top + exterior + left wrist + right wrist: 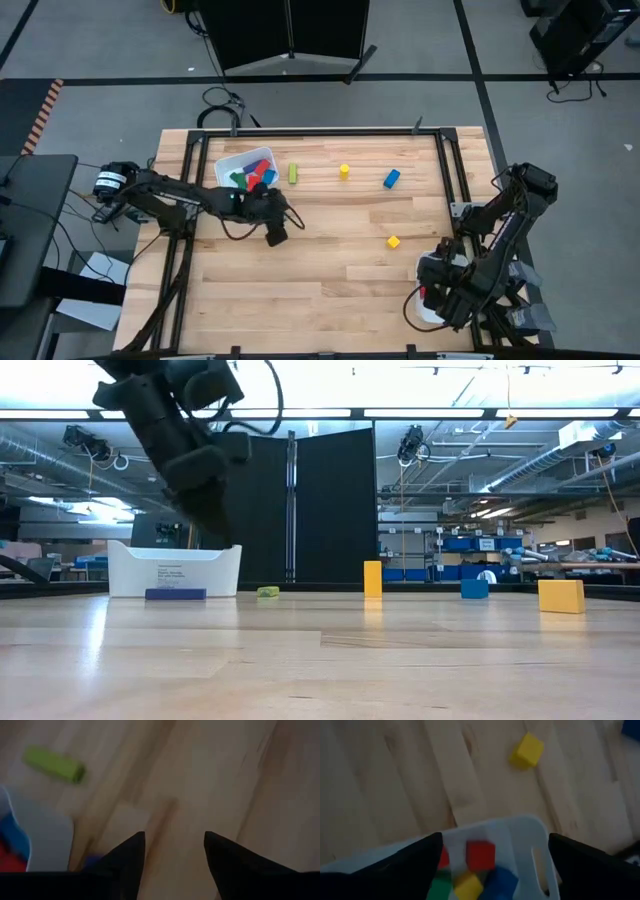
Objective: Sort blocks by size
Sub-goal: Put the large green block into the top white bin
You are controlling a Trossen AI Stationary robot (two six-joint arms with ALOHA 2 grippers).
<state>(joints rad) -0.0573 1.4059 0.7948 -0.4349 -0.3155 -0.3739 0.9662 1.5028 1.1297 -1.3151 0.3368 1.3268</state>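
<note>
My left gripper (277, 236) (174, 840) is open and empty above bare wood, near a white tray (232, 160) that holds several blocks. A blue bar (175, 594) lies on the table by that tray's near side. A green bar (293, 173) (55, 764), a yellow block (344, 171), a blue block (391, 179) and a yellow cube (393, 241) (526, 750) lie loose on the table. My right gripper (437, 285) (492, 842) is open and empty above a second white tray (520, 832) holding red, yellow, blue and green cubes (480, 855).
A black metal frame (445, 170) runs along the table's edges. The middle and near-left parts of the wooden top show only bare wood. Cables trail from the left arm (235, 225).
</note>
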